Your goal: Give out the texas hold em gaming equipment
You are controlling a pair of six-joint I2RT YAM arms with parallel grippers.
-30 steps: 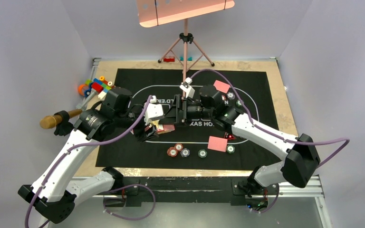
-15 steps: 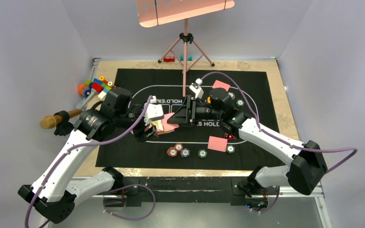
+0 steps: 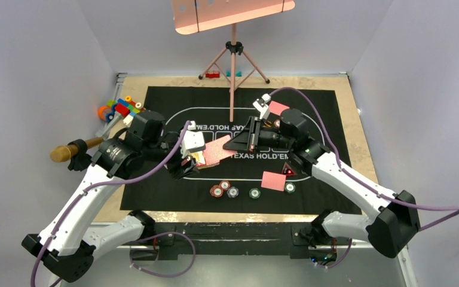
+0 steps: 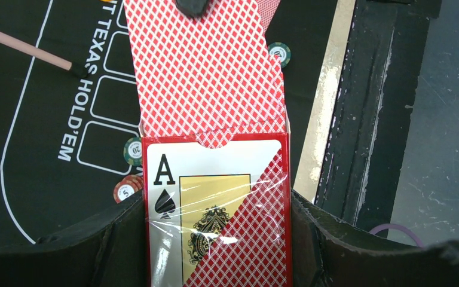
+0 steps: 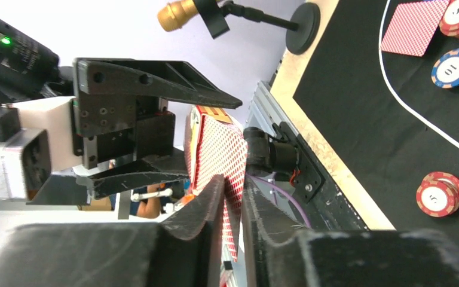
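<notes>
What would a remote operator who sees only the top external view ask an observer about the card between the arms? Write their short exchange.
Operator: Does the right gripper actually have that card?
Observer: Yes. The right gripper pinches the playing card at its edge, fingers on both faces.
Operator: What is at the card's other end?
Observer: The left gripper clamps a card box showing an ace of spades under clear wrap; the card sticks out of its open top.

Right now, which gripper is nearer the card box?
Left. The left gripper is clamped around the card box. The right gripper sits beyond the box's open end, pinching the far edge of a card sticking partway out.
</notes>
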